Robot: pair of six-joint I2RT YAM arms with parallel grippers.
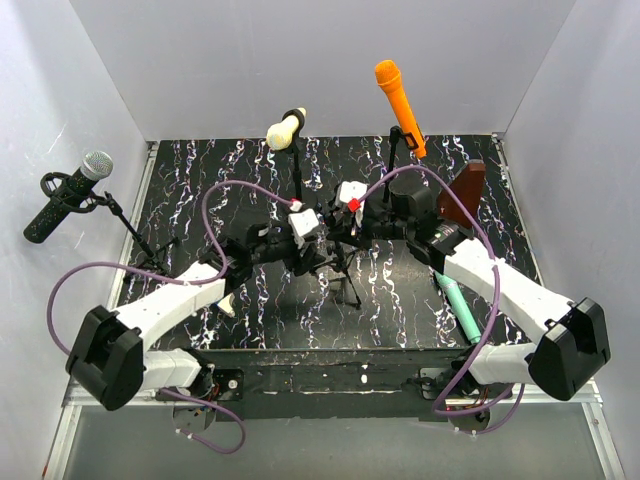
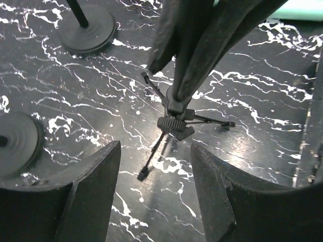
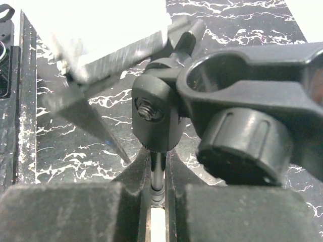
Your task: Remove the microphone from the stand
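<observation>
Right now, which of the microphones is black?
The far-left microphone, with a silver mesh head, clipped in its stand. The others are the cream microphone, the orange microphone and the mint-green microphone.

No legible text or markings.

White left arm [image 1: 175,300] and right arm [image 1: 500,280], boxy black joints [image 1: 105,355] nearest the worktop's [image 1: 200,170] front edge, each trailing a purple cable [image 1: 208,205]; white wrist blocks [image 1: 305,222], one marked red; dark wedge-shaped fingers [image 2: 91,201].
</observation>
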